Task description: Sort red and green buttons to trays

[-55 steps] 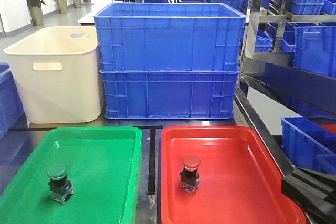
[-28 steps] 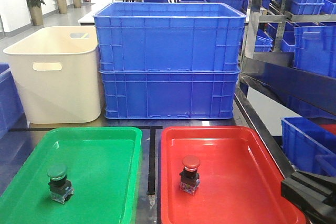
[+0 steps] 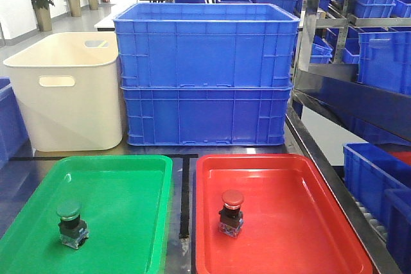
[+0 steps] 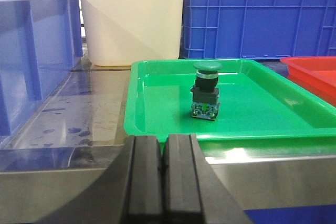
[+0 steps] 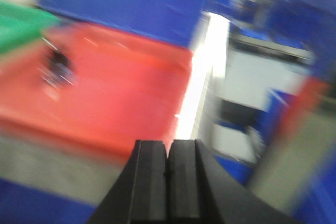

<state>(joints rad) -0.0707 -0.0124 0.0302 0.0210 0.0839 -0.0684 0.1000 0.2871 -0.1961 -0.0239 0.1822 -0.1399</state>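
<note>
The green button [image 3: 70, 223] stands upright in the green tray [image 3: 128, 187]; both show in the left wrist view, the button [image 4: 206, 89] in the tray [image 4: 157, 103]. The red button [image 3: 231, 212] stands upright in the red tray [image 3: 302, 203]. My left gripper [image 4: 163, 148] is shut and empty, low in front of the green tray's near rim. My right gripper [image 5: 168, 150] is shut and empty, back from the red tray [image 5: 126, 98]; that view is blurred, with the red button [image 5: 58, 69] a dark smear. Neither gripper shows in the front view.
Two stacked deep blue bins [image 3: 205, 75] and a cream tub [image 3: 67, 91] stand behind the trays. A blue bin [image 4: 31, 56] is on the left. Metal shelving with blue bins [image 3: 379, 43] is on the right.
The right arm's dark body at the lower right of the front view has moved out of the frame. The buttons and trays have not moved.
</note>
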